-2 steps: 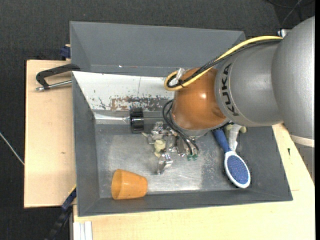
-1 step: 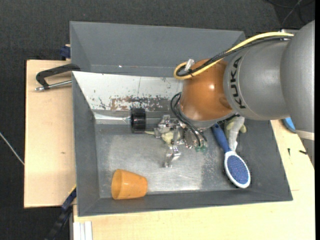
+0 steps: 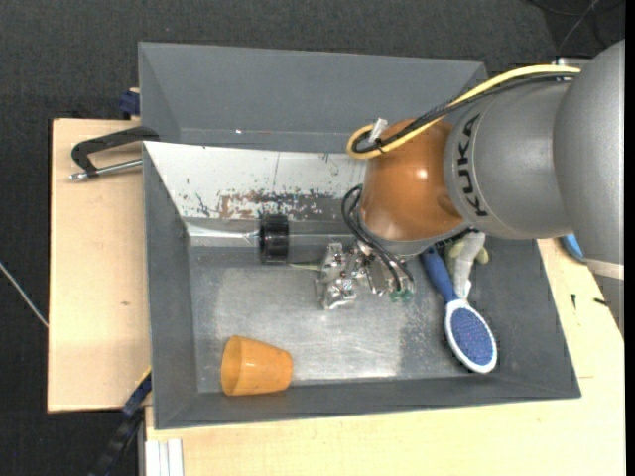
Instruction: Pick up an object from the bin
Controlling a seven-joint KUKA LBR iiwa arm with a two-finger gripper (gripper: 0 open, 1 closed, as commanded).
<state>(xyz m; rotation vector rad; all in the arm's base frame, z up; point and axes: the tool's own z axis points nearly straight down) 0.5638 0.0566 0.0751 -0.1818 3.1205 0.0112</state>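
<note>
The bin (image 3: 298, 97) holds orange cup (image 3: 256, 366), black cylinder (image 3: 274, 239), blue brush (image 3: 468, 337); grasp state unclear.

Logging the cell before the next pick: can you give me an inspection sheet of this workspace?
Surface: grey metal bin, floor scuffed.
Job's things: orange cup on its side, front left; black cylinder by back wall; blue-and-white brush, right.
Clutter: whitish item partly under the arm, kind unclear.
End effector: low over mid-floor, between cylinder and brush.
Cables: yellow cable along the arm.
Surroundings: light wooden tabletop under the bin, dark floor beyond.
</note>
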